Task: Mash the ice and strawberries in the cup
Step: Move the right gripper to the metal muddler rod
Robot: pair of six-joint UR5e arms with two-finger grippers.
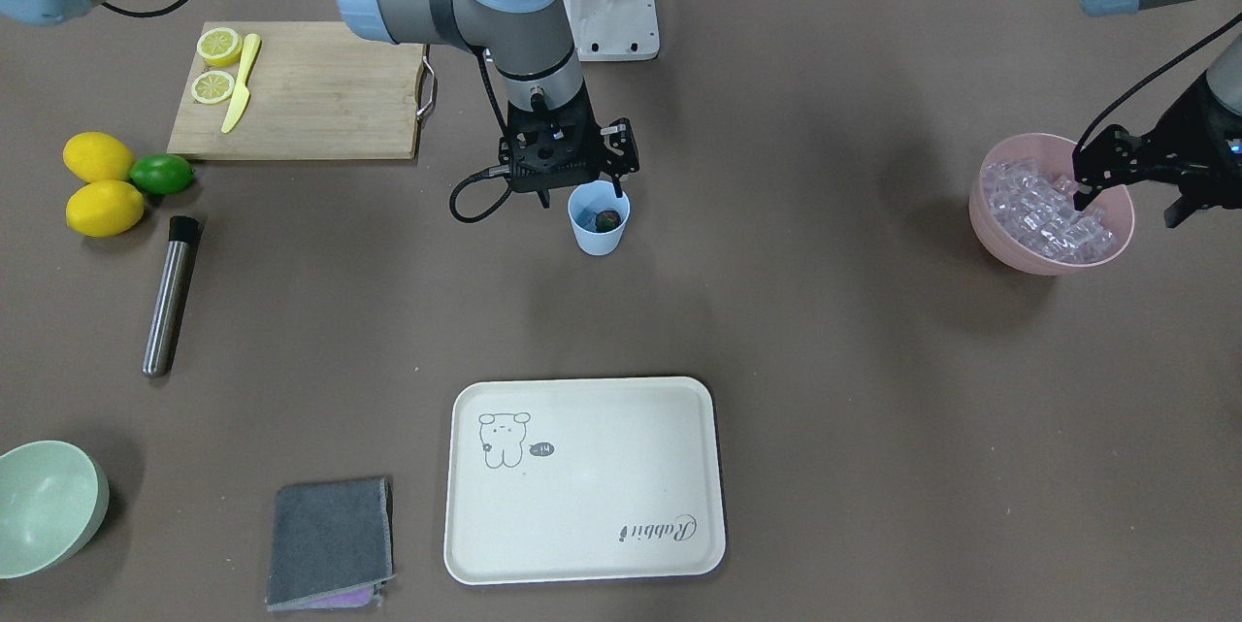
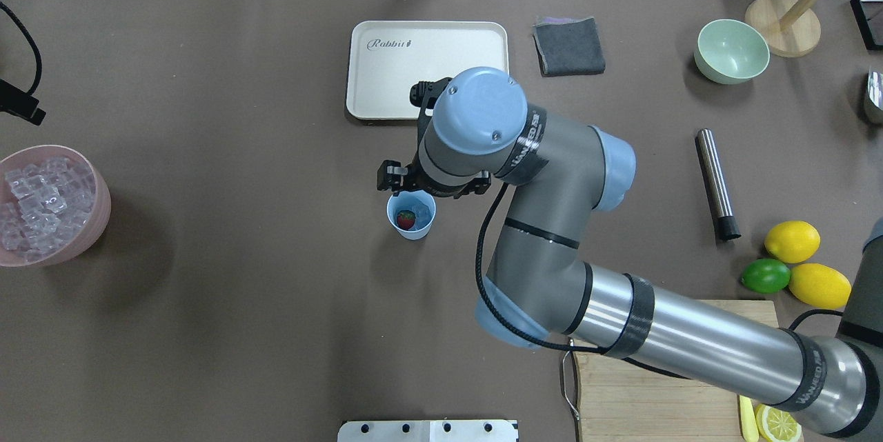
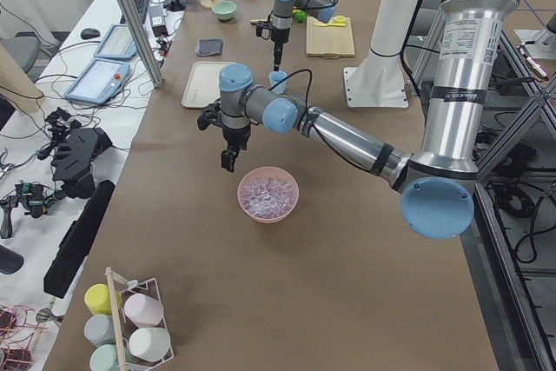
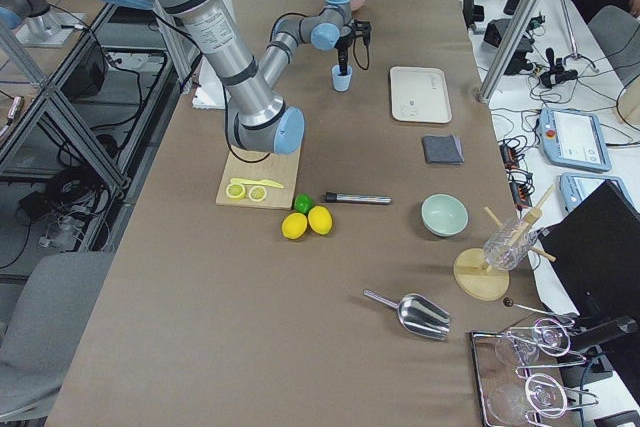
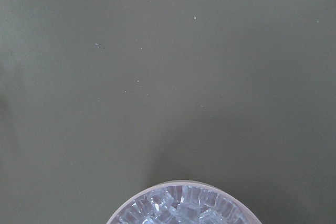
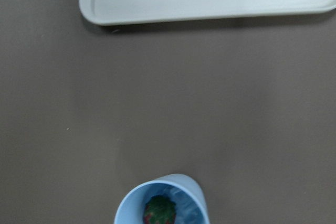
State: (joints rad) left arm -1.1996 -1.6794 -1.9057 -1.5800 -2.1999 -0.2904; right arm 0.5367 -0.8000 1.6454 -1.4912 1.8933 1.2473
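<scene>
Already the strawberry lies inside the cup mid-table, so the right gripper hangs just above its rim, spread wide and empty. The left gripper, also wide, poises over the pink bowl, with ice already in the cup.

Read the overhead view as a clock with the cup at the centre of the surface and twelve pointing away from the robot. The strawberry lies in the cup. You'll find the tray at twelve, the cloth between one and two, and the far bowl at two. The rod is at three, with the lemons and lime touching just beyond it. The cutting board is at four. The ice fills the near bowl at nine.
</scene>
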